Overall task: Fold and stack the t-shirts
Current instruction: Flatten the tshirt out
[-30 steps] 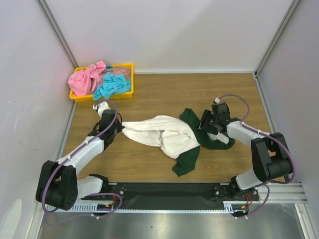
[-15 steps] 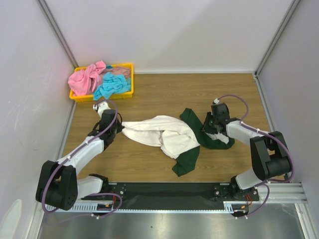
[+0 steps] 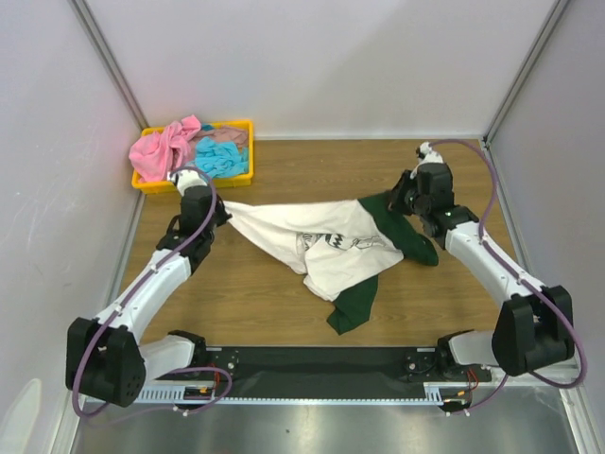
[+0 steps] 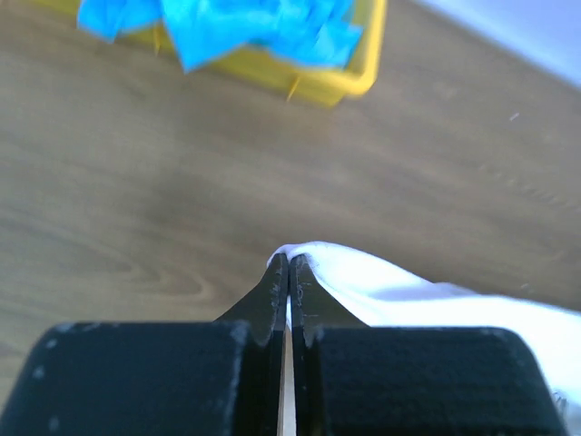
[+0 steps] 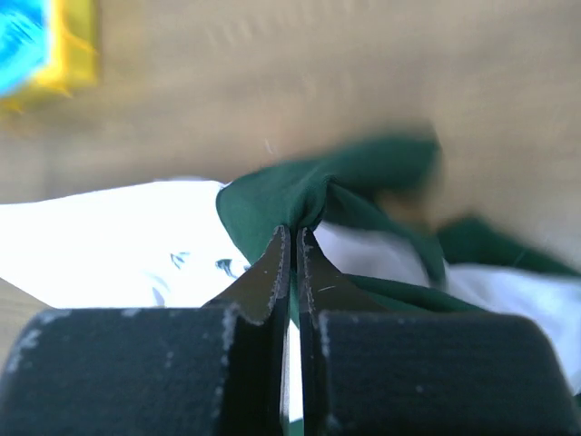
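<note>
Both left end effector (image 3: pixel 224 210) and right end effector (image 3: pixel 396 198) hold t-shirt (image 3: pixel 326 248) stretched left-right.

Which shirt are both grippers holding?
The white shirt with dark green sleeves, pinched by the left gripper and right gripper; the pink shirt and turquoise shirt lie bunched in the yellow tray.

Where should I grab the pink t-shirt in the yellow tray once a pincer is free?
Grip the pink t-shirt by its bunched top fold, coming straight down. It is heaped at the yellow tray's left end, spilling over the rim; the walls and the turquoise t-shirt alongside block a sideways approach. The left pincer and right pincer are shut on the white t-shirt.
</note>
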Tool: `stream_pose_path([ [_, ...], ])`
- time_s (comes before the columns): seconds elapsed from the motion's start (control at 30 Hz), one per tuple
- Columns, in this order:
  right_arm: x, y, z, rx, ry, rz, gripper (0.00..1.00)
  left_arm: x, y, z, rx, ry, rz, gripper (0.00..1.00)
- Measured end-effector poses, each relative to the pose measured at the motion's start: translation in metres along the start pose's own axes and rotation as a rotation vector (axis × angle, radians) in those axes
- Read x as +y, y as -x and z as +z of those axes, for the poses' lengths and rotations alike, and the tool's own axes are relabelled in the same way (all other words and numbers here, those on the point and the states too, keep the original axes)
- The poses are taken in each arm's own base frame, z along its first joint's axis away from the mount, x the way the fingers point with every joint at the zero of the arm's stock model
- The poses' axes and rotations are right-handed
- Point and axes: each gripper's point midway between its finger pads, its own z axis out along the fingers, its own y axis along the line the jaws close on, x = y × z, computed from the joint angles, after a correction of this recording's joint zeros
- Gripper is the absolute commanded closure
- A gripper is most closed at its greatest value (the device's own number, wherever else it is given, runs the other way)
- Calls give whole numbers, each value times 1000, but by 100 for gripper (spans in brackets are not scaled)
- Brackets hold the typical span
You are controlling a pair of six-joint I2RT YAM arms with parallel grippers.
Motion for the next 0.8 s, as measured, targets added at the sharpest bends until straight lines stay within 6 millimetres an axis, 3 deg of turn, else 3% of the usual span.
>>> stream_pose_path([
  [0.17,24,55,-25,-147,43,-92,100,-17,41,-10,-87,-47,5,100],
  [0.23,33,62,-35,-178,64,-138,100,-18,46,-14,-102,-54,7,100],
  [0.3,44,55,-41,-170,104,-179,100,-18,47,-16,-103,-56,6,100],
  [0.4,64,17,-40,-85,195,-237,100,-14,41,-17,-85,-49,13,100],
  [0.63,102,-106,-27,225,338,-373,100,-2,11,-14,-6,-24,34,100],
  [0.8,109,-154,-12,365,369,-434,100,2,1,-11,23,-10,42,100],
])
